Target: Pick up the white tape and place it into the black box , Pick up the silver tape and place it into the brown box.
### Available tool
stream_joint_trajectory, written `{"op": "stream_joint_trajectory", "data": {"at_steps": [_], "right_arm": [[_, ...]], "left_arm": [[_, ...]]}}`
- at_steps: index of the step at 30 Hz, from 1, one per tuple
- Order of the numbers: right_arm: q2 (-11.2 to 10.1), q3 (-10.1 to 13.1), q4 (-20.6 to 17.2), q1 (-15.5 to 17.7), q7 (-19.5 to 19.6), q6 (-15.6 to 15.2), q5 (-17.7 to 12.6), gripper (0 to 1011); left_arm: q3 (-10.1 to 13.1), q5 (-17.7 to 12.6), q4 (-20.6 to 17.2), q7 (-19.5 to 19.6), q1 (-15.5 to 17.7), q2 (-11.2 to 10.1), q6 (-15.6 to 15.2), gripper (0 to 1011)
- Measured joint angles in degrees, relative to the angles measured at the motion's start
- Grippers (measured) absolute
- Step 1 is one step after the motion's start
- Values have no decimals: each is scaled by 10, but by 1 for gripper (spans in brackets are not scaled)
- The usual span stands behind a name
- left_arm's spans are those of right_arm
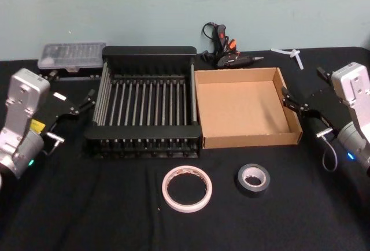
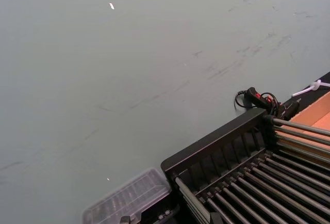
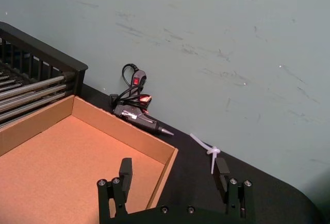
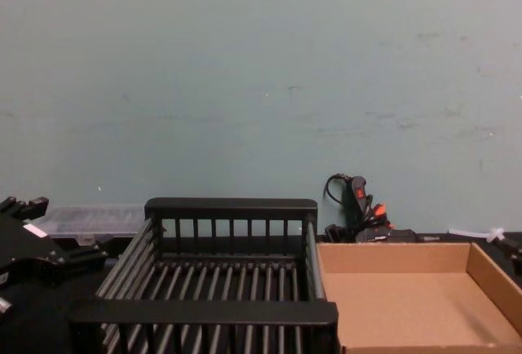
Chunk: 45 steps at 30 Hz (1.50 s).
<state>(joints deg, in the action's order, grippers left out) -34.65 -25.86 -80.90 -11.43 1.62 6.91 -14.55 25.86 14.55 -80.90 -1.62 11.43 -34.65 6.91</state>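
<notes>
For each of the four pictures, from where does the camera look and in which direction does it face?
Head: high, looking down; both tapes, left gripper, right gripper.
Chest: low, facing the wall across the black box and brown box; left arm at the edge.
Left wrist: beside the black box, facing the wall.
Right wrist: over the brown box's corner, own open gripper below.
All share the glue gun.

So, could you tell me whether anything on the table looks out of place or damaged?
Nothing stands out. The white tape and silver tape lie flat in front of the empty black box and brown box; both boxes sit square.
</notes>
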Motion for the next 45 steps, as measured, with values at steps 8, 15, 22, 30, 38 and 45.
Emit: {"op": "stream_joint_trajectory", "data": {"at_steps": [8, 15, 22, 30, 38, 45], "right_arm": [[0, 0, 0, 0, 0, 0, 0, 1002], [0, 0, 0, 0, 0, 0, 0, 1002], [0, 0, 0, 0, 0, 0, 0, 1002], [0, 0, 0, 0, 0, 0, 0, 1002], [0, 0, 0, 0, 0, 0, 0, 1002], [0, 0, 0, 0, 0, 0, 0, 1002]], "left_arm": [[0, 0, 0, 0, 0, 0, 0, 1001], [0, 0, 0, 0, 0, 0, 0, 1001], [0, 0, 0, 0, 0, 0, 0, 1001], [0, 0, 0, 0, 0, 0, 0, 1001], [0, 0, 0, 0, 0, 0, 0, 1001], [0, 0, 0, 0, 0, 0, 0, 1001]]}}
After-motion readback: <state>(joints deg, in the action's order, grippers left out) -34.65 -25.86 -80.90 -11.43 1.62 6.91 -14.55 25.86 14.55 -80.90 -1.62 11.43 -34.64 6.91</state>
